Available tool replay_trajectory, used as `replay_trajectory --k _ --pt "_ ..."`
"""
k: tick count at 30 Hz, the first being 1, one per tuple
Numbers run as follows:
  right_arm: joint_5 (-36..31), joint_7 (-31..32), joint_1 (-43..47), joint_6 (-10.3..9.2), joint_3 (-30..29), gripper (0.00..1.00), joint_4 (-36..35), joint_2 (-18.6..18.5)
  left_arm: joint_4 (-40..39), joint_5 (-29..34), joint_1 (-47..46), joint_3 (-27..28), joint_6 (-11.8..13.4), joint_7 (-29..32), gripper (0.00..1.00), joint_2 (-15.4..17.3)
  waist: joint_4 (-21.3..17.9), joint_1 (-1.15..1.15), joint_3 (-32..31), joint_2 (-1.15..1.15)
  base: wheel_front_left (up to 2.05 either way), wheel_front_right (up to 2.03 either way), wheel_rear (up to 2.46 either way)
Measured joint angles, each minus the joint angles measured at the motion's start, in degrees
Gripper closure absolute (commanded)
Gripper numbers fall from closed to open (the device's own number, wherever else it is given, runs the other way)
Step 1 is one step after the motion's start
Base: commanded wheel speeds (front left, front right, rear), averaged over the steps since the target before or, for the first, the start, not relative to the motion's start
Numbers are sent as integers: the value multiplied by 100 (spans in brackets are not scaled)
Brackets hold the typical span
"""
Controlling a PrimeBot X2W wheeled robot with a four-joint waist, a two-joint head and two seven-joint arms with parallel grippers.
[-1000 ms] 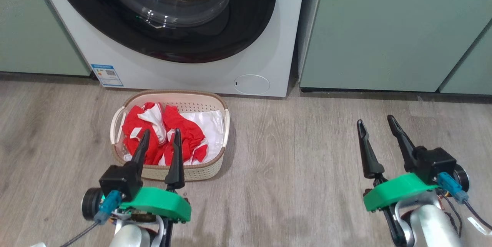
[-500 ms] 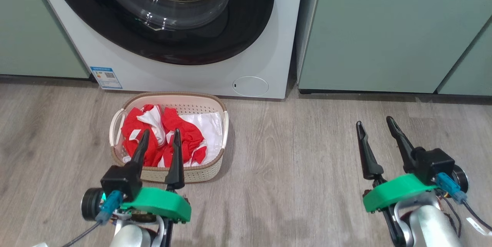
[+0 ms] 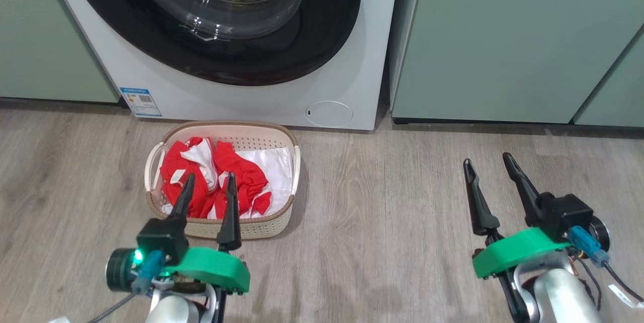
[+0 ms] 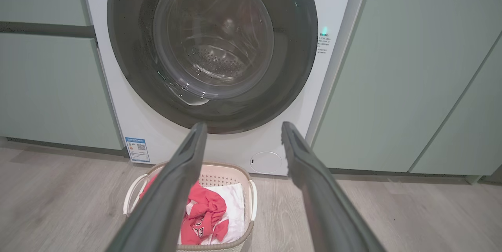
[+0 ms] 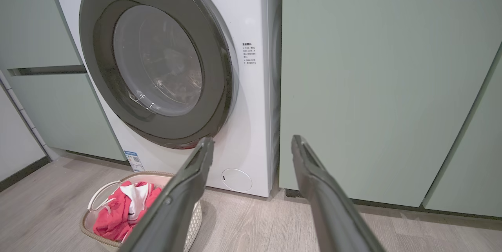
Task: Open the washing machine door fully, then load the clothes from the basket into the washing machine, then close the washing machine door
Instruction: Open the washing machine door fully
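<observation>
Hovering above the floor [image 3: 382,202], left hand [image 3: 211,177] sat just short of the basket [image 3: 231,129], right hand [image 3: 487,159] well off to its right; both had fingers apart, holding nothing. Red clothes [image 3: 246,172] lay in the basket, just in front of the washing machine [image 3: 241,101]. The washing machine door [image 3: 332,26] looked shut.

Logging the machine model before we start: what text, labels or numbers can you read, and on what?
Blue sticker, lower left of the washing machine front: print and a square code, too small to read.
Black print block right of the door: too blurred to read.
White lettering on the red clothes in the basket: too small to read.
No text can be quoted.
</observation>
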Motion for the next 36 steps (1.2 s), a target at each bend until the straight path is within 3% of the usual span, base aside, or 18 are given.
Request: replay_trajectory --k 3,16,17,18,27,36 --pt "1 0 0 0 -2 0 0 0 96 238 3 -15 51 0 0 0 0 0 -1 0 0 0 0" --pt "1 0 0 0 -19 0 5 0 138 240 49 -33 58 0 0 0 -7 0 56 0 0 0 0" --pt "-13 0 0 0 -27 78 16 0 148 240 49 -34 57 0 0 0 -5 0 65 0 0 0 0" --pt "-34 0 0 0 -47 100 16 1 152 240 49 -33 57 0 0 1 -4 0 76 0 0 0 0" --pt "1 0 -23 0 -168 100 -7 1 147 241 29 -62 98 0 0 1 47 0 270 0 0 0 0" --pt "1566 199 -965 0 -143 100 142 -1 60 286 -325 -152 94 0 0 1 125 0 847 0 0 0 0"
